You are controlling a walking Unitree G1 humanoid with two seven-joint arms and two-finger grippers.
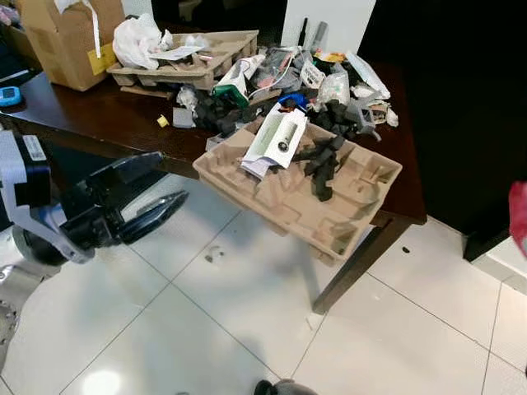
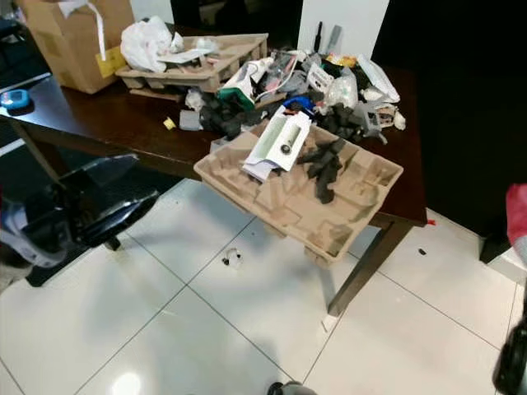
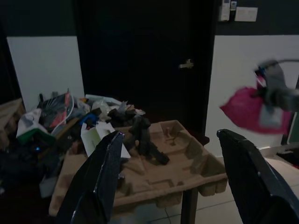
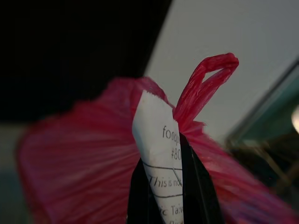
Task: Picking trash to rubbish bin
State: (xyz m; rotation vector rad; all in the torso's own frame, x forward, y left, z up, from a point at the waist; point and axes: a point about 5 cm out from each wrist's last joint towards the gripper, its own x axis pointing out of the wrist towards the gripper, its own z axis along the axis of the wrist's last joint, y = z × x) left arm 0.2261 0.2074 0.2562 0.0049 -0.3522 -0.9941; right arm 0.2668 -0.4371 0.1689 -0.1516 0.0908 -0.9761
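Note:
My right gripper (image 4: 163, 156) is shut on a red plastic bag (image 4: 84, 154) with a white printed slip (image 4: 159, 140) pinched between its fingers. The bag (image 1: 519, 216) hangs at the far right, beyond the table's corner, and in the left wrist view it is a blurred red bag (image 3: 247, 111). My left gripper (image 1: 171, 177) is open and holds nothing, raised at the left in front of the table edge. It points at a pulp cardboard tray (image 1: 338, 218) holding a white packet (image 1: 278, 138) and black scraps (image 1: 321, 164).
The tray overhangs the front edge of a dark wooden table (image 1: 107, 115). Behind it lie a heap of mixed trash (image 1: 317, 82), a second pulp tray (image 1: 198, 66), a white plastic bag (image 1: 136, 37) and a cardboard box (image 1: 70, 41). A small scrap (image 1: 214, 255) lies on the white tiles.

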